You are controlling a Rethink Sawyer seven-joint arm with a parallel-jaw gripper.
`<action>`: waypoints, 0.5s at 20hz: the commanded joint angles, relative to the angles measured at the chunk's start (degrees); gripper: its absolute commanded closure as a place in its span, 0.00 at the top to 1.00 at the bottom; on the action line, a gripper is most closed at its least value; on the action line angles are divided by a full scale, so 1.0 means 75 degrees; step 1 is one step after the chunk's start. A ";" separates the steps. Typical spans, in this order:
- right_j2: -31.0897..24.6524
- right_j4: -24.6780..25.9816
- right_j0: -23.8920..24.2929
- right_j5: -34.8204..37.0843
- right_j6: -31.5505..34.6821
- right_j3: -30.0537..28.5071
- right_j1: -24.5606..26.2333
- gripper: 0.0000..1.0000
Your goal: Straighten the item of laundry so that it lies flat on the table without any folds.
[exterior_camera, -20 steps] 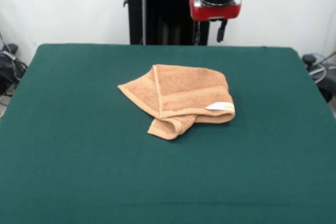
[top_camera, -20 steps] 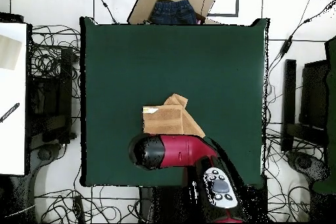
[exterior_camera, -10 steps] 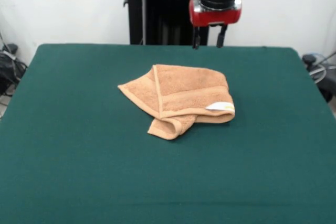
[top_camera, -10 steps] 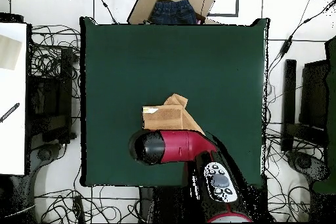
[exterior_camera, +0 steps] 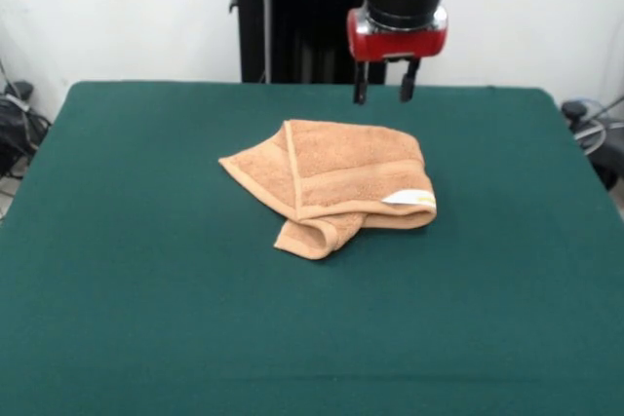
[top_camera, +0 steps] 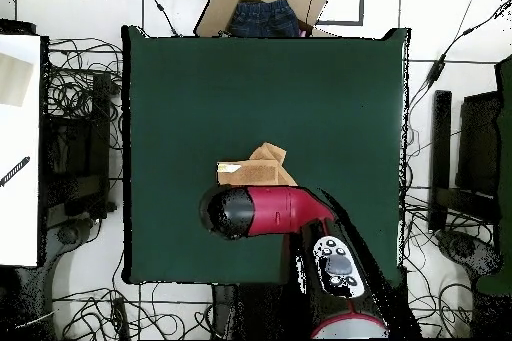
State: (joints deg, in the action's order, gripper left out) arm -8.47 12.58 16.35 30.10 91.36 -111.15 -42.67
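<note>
Small orange-brown terry towel [exterior_camera: 331, 183] lies folded over itself mid dark green cloth surface [exterior_camera: 146, 319]; red-and-black end effector [exterior_camera: 381, 92] hovers above its far edge, fingers parted, empty; risk: pinching stacked layers, dragging the fold along rather than opening it.
</note>
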 commanded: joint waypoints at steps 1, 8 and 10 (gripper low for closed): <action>-0.0458 0.0217 0.0202 0.0800 -0.0102 0.0700 0.0123 1.00; -0.0189 0.0108 0.0347 0.0592 0.0385 0.0713 0.0204 1.00; 0.0014 0.0023 0.0275 0.0489 0.0763 0.0674 0.0187 1.00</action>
State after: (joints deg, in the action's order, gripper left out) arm -8.31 12.58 18.31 31.47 91.36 -107.94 -42.42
